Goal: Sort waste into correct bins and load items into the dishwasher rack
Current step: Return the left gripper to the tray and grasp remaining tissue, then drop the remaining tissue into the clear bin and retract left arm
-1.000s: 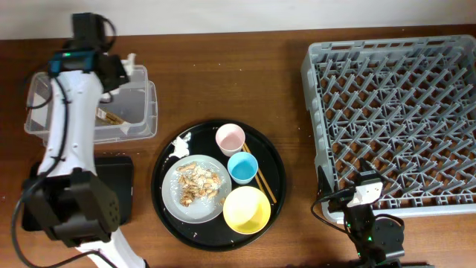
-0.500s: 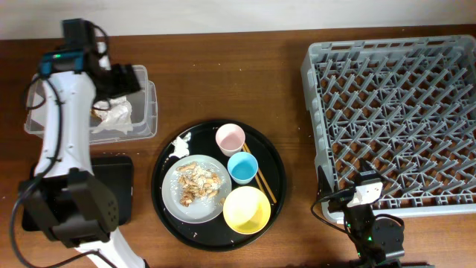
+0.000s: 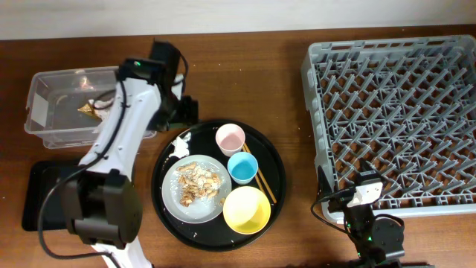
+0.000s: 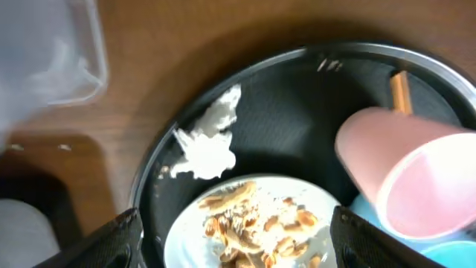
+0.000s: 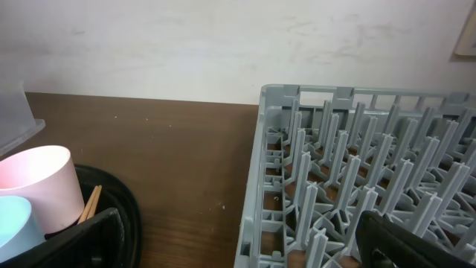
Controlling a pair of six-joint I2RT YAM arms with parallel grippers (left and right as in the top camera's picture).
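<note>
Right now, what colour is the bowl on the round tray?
The bowl is yellow, clearest in the overhead view.

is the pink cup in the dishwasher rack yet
No, the pink cup stands on the round black tray beside the blue cup, well apart from the dishwasher rack.

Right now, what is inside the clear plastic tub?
A small gold-brown wrapper lies in the clear tub. The left arm covers the tub's right part, so its contents there are hidden.

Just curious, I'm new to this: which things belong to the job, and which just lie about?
Job: tissue, wrapper, food scraps, plate, pink cup, blue cup, yellow bowl, clear tub, flat black bin, rack.
Lying about: chopsticks, round tray.
</note>
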